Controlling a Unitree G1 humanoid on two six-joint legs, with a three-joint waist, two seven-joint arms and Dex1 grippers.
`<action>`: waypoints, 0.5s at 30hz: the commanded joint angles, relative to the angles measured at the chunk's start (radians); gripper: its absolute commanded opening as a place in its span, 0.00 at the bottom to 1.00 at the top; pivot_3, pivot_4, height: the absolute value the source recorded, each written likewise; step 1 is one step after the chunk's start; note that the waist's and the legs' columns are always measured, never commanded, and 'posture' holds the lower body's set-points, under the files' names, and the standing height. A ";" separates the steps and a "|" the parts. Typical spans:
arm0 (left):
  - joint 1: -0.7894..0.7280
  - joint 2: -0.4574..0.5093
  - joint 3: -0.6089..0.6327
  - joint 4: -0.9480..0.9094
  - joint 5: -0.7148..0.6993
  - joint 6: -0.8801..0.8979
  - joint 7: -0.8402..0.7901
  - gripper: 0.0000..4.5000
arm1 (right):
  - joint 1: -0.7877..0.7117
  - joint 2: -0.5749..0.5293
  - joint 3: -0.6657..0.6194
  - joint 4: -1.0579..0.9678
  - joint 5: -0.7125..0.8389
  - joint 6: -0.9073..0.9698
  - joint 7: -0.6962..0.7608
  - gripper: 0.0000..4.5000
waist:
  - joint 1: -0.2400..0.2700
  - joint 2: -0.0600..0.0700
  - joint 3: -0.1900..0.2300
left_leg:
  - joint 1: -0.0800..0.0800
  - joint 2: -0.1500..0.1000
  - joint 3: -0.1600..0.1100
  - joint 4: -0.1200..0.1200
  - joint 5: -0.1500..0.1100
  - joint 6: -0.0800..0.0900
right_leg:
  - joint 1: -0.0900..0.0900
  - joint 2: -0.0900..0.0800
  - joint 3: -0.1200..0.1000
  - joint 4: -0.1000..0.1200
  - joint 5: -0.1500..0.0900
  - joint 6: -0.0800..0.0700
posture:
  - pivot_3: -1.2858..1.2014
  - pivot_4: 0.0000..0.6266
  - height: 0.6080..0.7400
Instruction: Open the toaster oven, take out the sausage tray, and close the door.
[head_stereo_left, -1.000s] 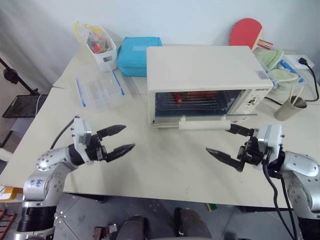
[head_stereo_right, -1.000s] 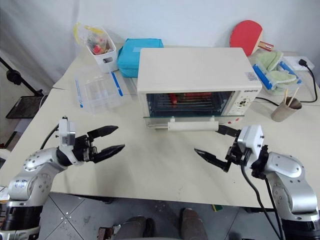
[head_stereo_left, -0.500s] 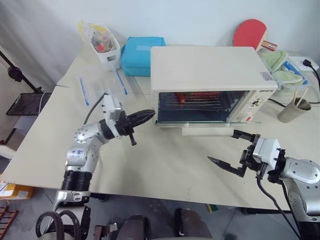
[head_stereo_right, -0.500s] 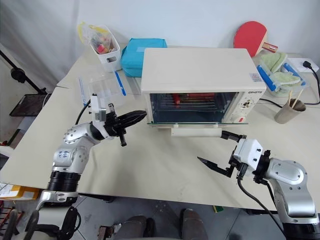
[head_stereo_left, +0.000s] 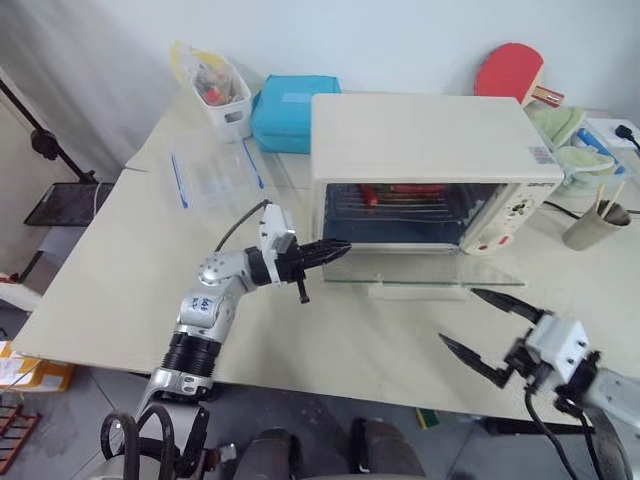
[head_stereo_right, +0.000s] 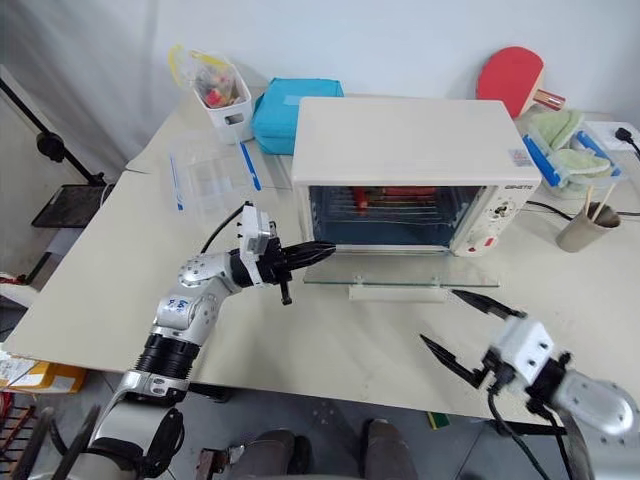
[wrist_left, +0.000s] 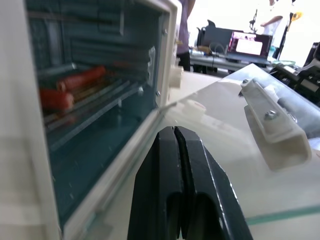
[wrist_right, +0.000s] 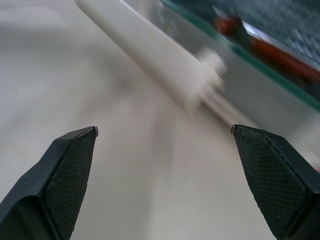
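The cream-white toaster oven (head_stereo_left: 425, 130) stands mid-table with its glass door (head_stereo_left: 420, 272) partly lowered, not yet flat, the white bar handle (head_stereo_left: 415, 292) at its front edge. Inside, the sausage tray (wrist_left: 65, 92) shows mainly as red sausages (head_stereo_left: 392, 190) on ridged metal. My left gripper (head_stereo_left: 340, 247) is shut and empty, its tip at the left front corner of the oven's opening, just above the door's hinge end (wrist_left: 175, 132). My right gripper (head_stereo_left: 458, 316) is open and empty, near the table's front edge, a little in front of the handle's right end (wrist_right: 150, 55).
A clear plastic box with blue clips (head_stereo_left: 215, 175), a white bin (head_stereo_left: 222, 95) and a blue pouch (head_stereo_left: 285, 100) sit at the back left. A red paddle (head_stereo_left: 510, 70), green cloths (head_stereo_left: 565, 125) and a cup with sticks (head_stereo_left: 590, 225) are at the right.
The door has swung further down but is not yet flat open. My left gripper shut and moved right to the oven's left corner. My right gripper drew back from the handle toward the table's front.
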 joint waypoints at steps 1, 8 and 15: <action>0.018 0.012 -0.030 -0.032 0.028 -0.012 -0.026 0.00 | 0.078 0.019 -0.099 0.006 -0.007 -0.070 -0.027 1.00 | 0.000 0.000 0.000 | 0.000 0.000 0.000 0.000 0.000 0.000 | 0.000 0.000 0.001 0.000 0.000 0.000 | 0.52 0.24 1.00; 0.081 0.045 -0.062 -0.064 0.075 -0.038 -0.040 0.00 | 0.053 -0.020 -0.250 -0.012 -0.033 -0.044 -0.151 1.00 | -0.026 0.001 0.000 | 0.003 0.000 0.003 0.000 -0.003 0.002 | 0.002 -0.002 0.002 -0.001 0.000 0.000 | 0.52 0.24 1.00; 0.167 0.077 -0.056 -0.117 0.110 -0.072 -0.010 0.00 | -0.219 -0.103 0.032 -0.196 -0.199 0.247 -0.257 1.00 | -0.033 0.003 -0.002 | 0.003 0.001 0.002 0.000 -0.002 0.000 | 0.000 -0.002 0.002 0.002 -0.001 -0.001 | 0.52 0.24 1.00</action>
